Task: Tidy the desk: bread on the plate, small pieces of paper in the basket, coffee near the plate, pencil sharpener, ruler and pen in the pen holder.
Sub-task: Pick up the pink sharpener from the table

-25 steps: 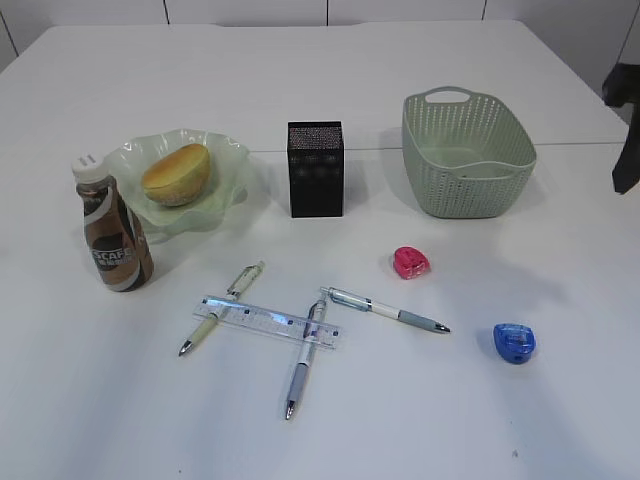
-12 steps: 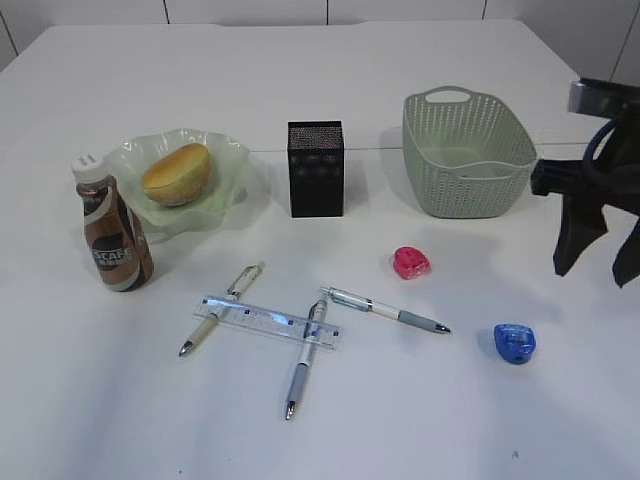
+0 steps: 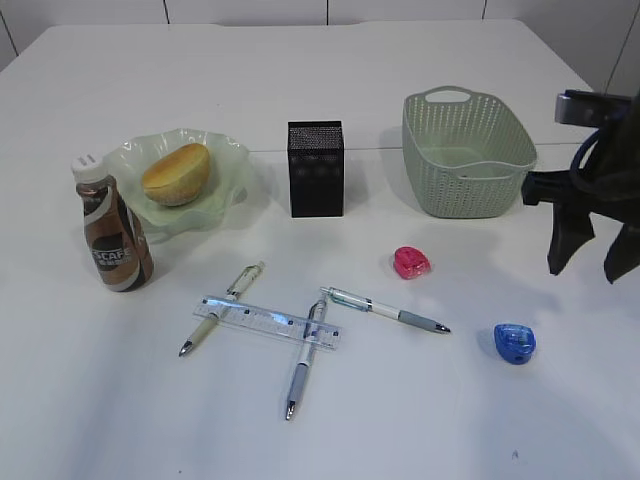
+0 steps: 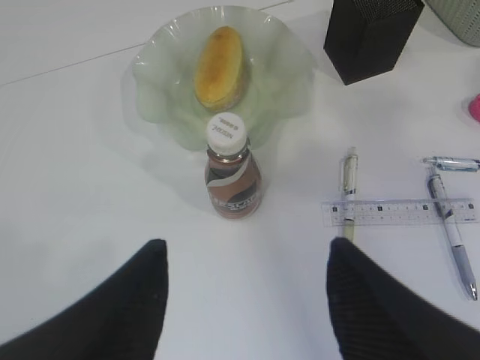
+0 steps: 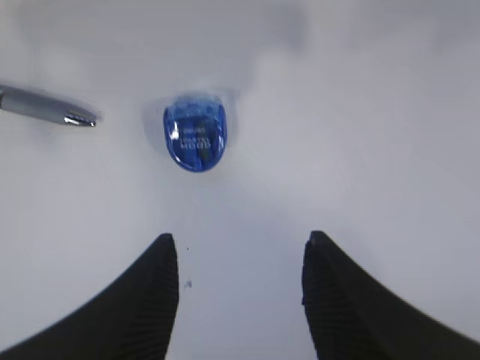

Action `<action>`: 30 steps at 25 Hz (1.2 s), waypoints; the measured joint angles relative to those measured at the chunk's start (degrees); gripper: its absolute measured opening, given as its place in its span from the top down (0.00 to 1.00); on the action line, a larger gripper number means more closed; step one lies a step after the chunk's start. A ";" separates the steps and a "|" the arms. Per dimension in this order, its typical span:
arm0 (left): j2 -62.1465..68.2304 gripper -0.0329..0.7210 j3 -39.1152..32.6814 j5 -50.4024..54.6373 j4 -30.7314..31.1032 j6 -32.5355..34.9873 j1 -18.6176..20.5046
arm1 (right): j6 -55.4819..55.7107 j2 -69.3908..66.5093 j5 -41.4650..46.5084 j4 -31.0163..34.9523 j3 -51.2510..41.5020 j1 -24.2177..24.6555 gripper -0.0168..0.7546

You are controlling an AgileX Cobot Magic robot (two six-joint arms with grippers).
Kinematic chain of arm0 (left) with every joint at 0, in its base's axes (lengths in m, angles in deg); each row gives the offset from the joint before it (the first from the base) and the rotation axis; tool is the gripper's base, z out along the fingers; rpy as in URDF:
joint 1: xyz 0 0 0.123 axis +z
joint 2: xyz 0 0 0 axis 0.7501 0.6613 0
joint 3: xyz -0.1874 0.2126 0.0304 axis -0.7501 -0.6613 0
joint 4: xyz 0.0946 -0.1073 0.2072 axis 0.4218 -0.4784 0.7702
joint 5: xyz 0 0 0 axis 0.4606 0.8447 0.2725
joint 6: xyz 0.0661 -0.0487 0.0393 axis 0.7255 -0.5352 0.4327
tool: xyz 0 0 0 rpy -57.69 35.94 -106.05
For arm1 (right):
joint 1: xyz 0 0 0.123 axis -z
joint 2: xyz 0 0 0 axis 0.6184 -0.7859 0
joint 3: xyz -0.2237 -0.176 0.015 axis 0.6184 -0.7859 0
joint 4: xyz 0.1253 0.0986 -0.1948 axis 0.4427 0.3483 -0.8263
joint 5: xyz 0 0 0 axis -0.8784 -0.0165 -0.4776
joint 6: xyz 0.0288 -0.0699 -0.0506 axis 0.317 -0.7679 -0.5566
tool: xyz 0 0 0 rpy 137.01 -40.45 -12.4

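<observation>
Bread (image 3: 176, 173) on green plate (image 3: 228, 160); coffee bottle (image 3: 112, 235) just beside plate. Pens, ruler (image 3: 270, 321), pink sharpener (image 3: 411, 262), blue sharpener (image 3: 514, 342) loose on tabletop (image 3: 300, 60). Right pincer (image 3: 590, 255) spread, empty, above blue sharpener. Left pincer (image 4: 244, 300) spread, empty, high above table.
</observation>
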 joint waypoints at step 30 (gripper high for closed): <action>0.48 0.34 0.18 0.00 0.10 0.00 0.00 | -0.24 -13.88 -6.51 -0.82 0.00 -4.61 0.35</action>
